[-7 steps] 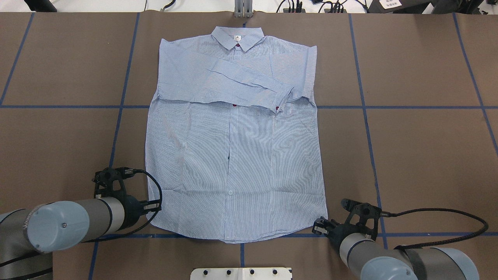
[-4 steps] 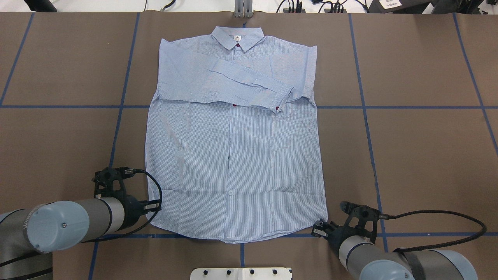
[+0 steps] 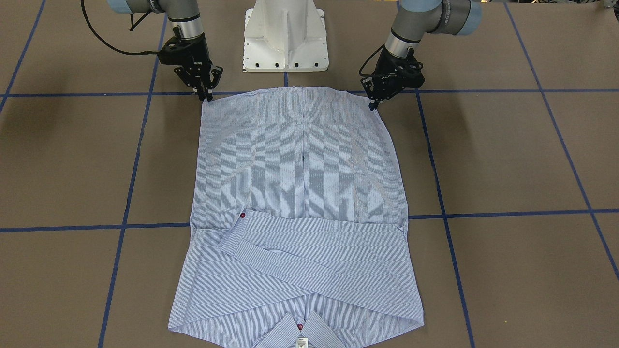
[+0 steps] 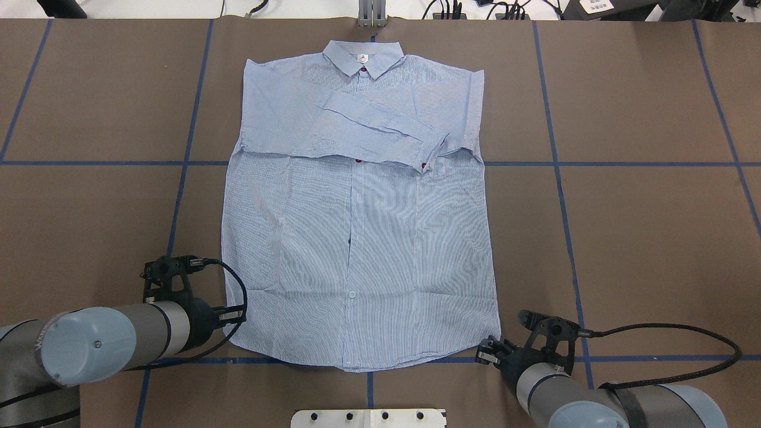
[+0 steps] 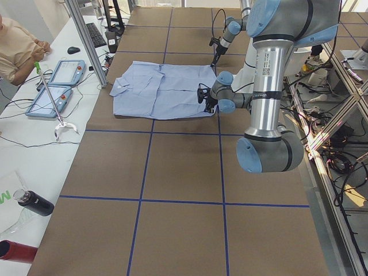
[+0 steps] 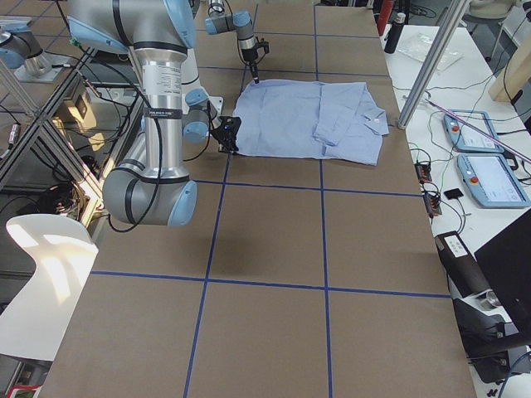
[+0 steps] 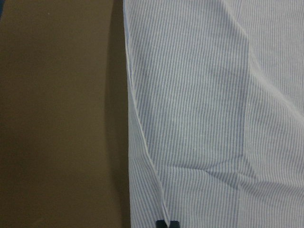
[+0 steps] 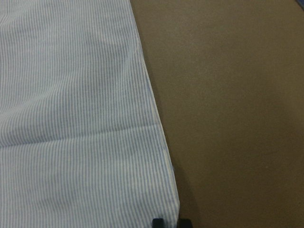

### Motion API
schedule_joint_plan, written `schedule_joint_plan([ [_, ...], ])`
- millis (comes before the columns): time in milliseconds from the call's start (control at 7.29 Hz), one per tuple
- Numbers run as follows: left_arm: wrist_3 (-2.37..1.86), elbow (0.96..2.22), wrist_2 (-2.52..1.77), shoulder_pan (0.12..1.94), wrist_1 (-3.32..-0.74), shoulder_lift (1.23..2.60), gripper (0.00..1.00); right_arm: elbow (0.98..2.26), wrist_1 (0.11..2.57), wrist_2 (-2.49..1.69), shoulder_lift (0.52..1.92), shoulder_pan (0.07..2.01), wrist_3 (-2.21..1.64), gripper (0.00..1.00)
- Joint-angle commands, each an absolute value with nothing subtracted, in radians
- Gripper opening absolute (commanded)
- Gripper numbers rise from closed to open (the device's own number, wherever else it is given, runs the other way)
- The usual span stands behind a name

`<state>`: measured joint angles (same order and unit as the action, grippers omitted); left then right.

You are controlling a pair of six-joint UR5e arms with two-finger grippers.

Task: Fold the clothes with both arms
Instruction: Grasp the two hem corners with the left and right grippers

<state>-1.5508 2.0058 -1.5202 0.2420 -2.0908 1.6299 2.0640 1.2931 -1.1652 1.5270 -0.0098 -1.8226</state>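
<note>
shirt (image 4: 362, 238) flat on table (image 4: 654, 238), left gripper (image 3: 372, 105), right gripper (image 3: 208, 96) at hem corners

Robotics lab. We record:
- one desk (image 4: 654, 249), brown-covered, gridded in blue tape (image 4: 654, 164)
- left arm (image 5: 270, 86) and right arm (image 6: 158, 99), tubular, beside a white pedestal (image 3: 285, 34)
- aluminium framing post (image 5: 86, 40)
- teach pendants (image 6: 491, 178) on a white side bench (image 5: 29, 161)
- keyboard (image 5: 95, 34), mouse (image 5: 73, 50), cables (image 4: 443, 10)
- a seated person (image 5: 17, 49)
</note>
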Motion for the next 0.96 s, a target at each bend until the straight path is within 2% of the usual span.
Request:
schedule_joint_plan([
  [0, -1.551, 2.006, -1.52, 0.242, -2.091, 1.629, 0.0, 2.066, 1.313, -1.163, 1.529, -0.006, -1.821, 0.09],
  [137, -1.551, 2.006, -1.52, 0.242, -2.091, 1.629, 0.0, 2.074, 1.322, -1.161, 1.526, -0.003, -1.821, 0.0],
  [411, -1.551, 2.011, -1.522, 0.242, -2.091, 1.632, 0.0, 2.135, 1.325, -1.163, 1.534, 0.011, -1.821, 0.0],
  [549, -1.549, 2.035, -1.525, 0.244, -2.089, 1.629, 0.0, 2.199, 1.409, -1.166, 1.535, 0.014, -1.821, 0.0],
  [823, -1.549, 2.188, -1.534, 0.249, -2.068, 1.562, 0.0, 2.406, 1.616, -1.233, 1.536, 0.005, -1.825, 0.0],
])
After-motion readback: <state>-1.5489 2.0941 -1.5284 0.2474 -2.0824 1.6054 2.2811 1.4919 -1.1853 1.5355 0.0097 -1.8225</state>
